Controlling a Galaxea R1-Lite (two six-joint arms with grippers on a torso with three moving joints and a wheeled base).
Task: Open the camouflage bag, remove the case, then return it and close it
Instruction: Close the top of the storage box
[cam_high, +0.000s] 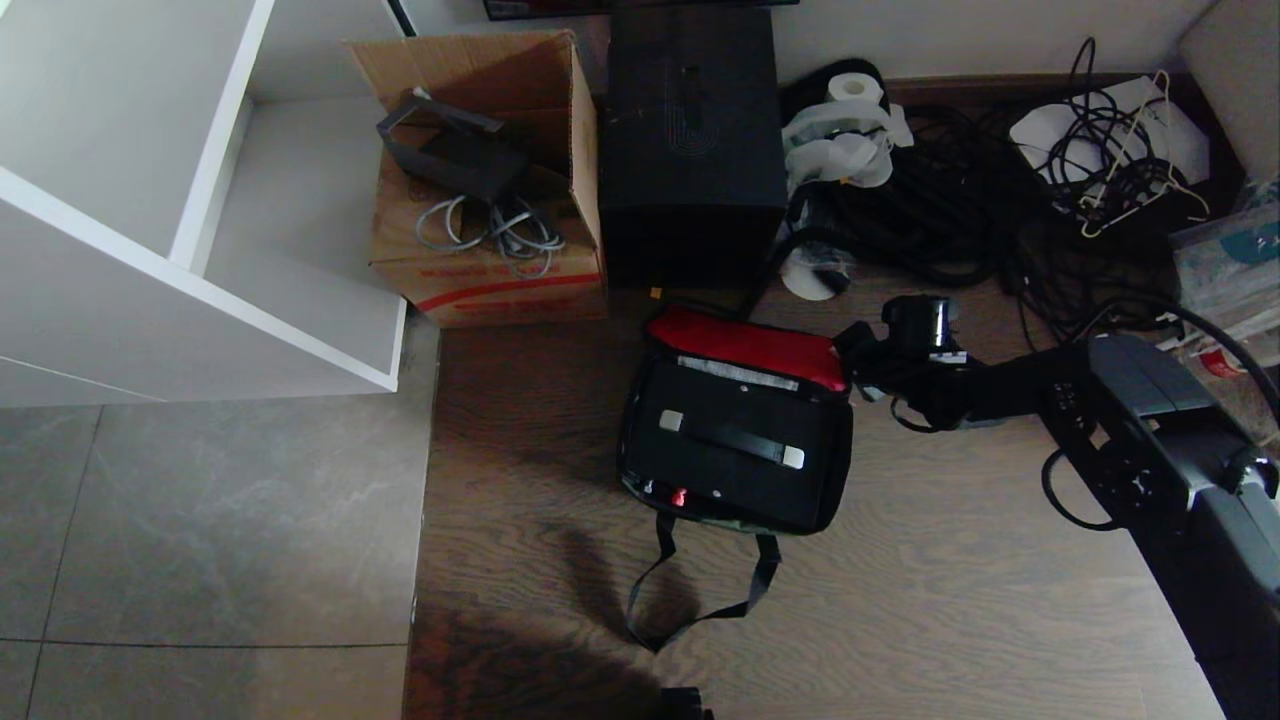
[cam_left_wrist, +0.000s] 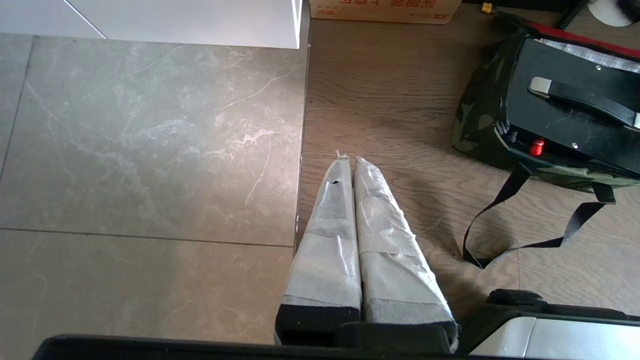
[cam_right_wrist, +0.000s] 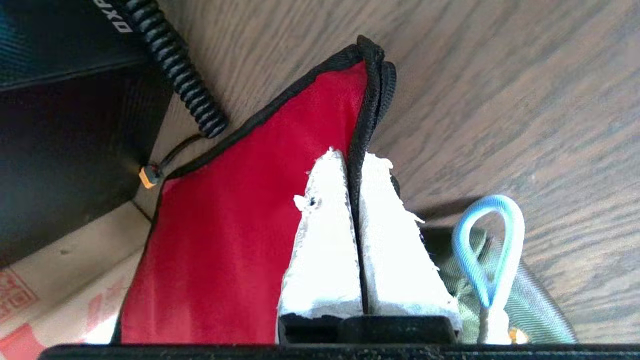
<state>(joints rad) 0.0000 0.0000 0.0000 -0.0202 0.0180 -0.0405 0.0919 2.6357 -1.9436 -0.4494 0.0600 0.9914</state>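
The camouflage bag (cam_high: 838, 450) lies open on the wood floor, its red-lined lid (cam_high: 745, 345) folded back toward the wall. Inside lies the case (cam_high: 740, 480), flat and black, with a silver-ended strap handle (cam_high: 730, 438) and a small red latch (cam_high: 679, 496). My right gripper (cam_high: 856, 352) is at the lid's right corner. In the right wrist view it (cam_right_wrist: 354, 160) is shut on the lid's black piped edge (cam_right_wrist: 367, 100), with a blue zip-pull loop (cam_right_wrist: 487, 245) beside it. My left gripper (cam_left_wrist: 350, 161) hangs shut and empty over the floor, left of the bag (cam_left_wrist: 475, 120).
A brown cardboard box (cam_high: 490, 180) and a taller black box (cam_high: 690, 150) stand just behind the bag. Tangled black cables (cam_high: 960, 200) and a paper roll (cam_high: 850, 130) lie at the back right. A white shelf unit (cam_high: 200, 200) stands left. The bag's strap (cam_high: 690, 600) loops over the floor in front.
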